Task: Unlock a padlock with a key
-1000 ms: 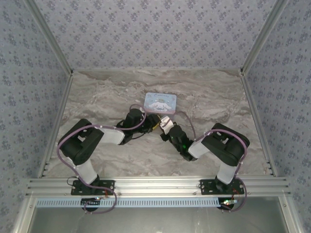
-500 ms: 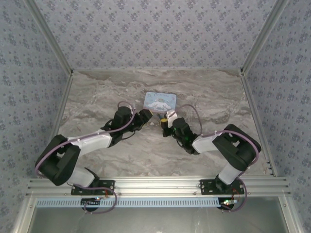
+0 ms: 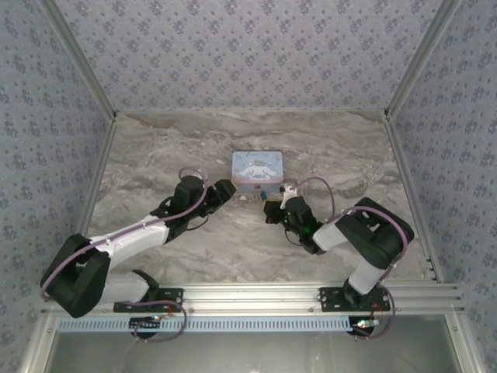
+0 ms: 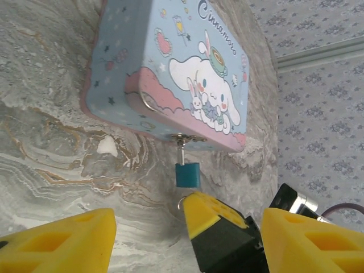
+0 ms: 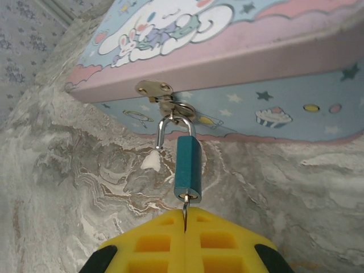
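The left arm reaches up the table from its base and ends with the left claw just left of the tin's near edge. Its yellow fingers stand wide apart and nothing is between them. They touch neither the lock nor the tin.

The right arm bends in from the other side, and the right claw sits just in front of the tin's near side. Its two yellow pads are pressed together on the thin metal shaft of the key. The key runs straight up from between the pads into the bottom of the padlock. In the left wrist view the right claw's tip shows just below the lock, between the left claw's open fingers.

The padlock is a small blue-green block that hangs off the table surface from the hasp on the tin's front. Its shackle is looped through the ring under the hasp. One leg of the shackle goes into the body, and the other ends free in the air beside it.

Beyond the lock lies the tin, a light-blue rectangular box with a pink band and a white cartoon rabbit on its shut lid. It rests flat near the middle of the marbled table. Behind it rises the patterned wall
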